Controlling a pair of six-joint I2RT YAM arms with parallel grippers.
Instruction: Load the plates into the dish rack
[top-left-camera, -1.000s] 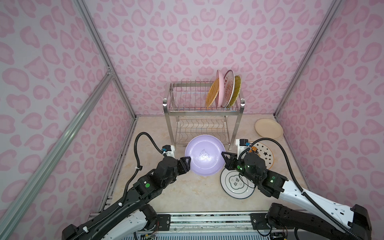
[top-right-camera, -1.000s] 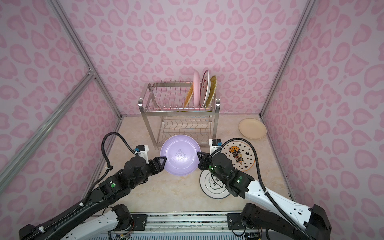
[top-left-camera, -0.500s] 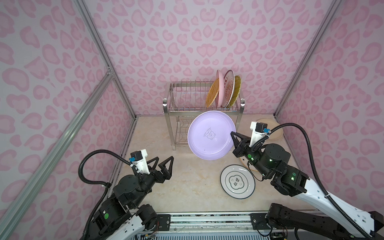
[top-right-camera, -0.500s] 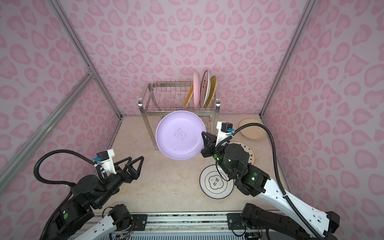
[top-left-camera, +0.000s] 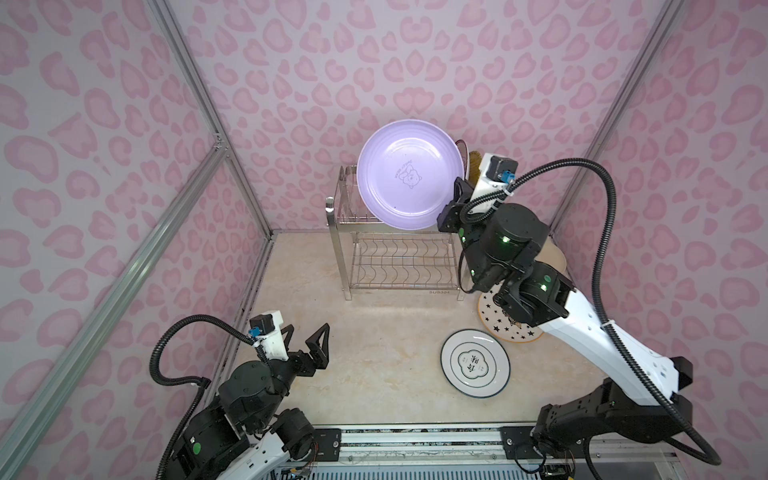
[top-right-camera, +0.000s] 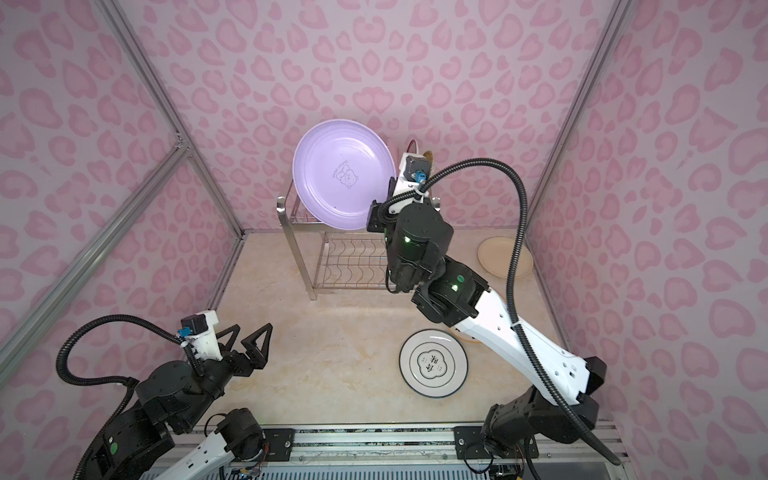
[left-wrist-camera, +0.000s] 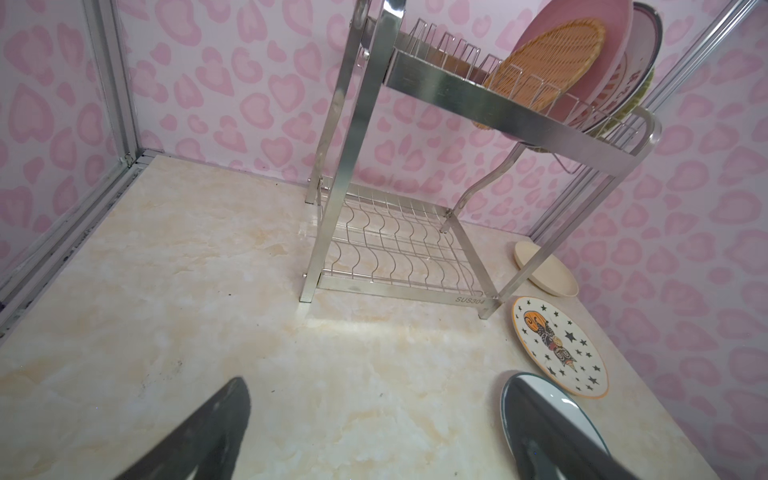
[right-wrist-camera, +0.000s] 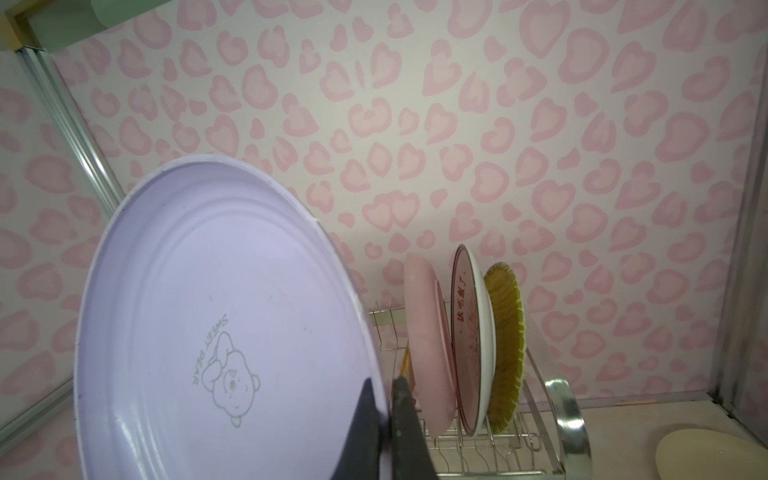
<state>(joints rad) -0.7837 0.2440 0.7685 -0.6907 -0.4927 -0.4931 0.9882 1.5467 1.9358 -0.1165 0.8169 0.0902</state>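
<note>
While aloft, lilac plate (top-left-camera: 409, 174) in R claw (right-wrist-camera: 384, 384)

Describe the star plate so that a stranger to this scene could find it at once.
Find the steel dish rack at the back wall. To its right three plates lie flat on the table; the star plate is the middle one, by the rack's front foot. The plain cream plate and the dark-rimmed white plate flank it; only this one has black stars and an orange edge.
</note>
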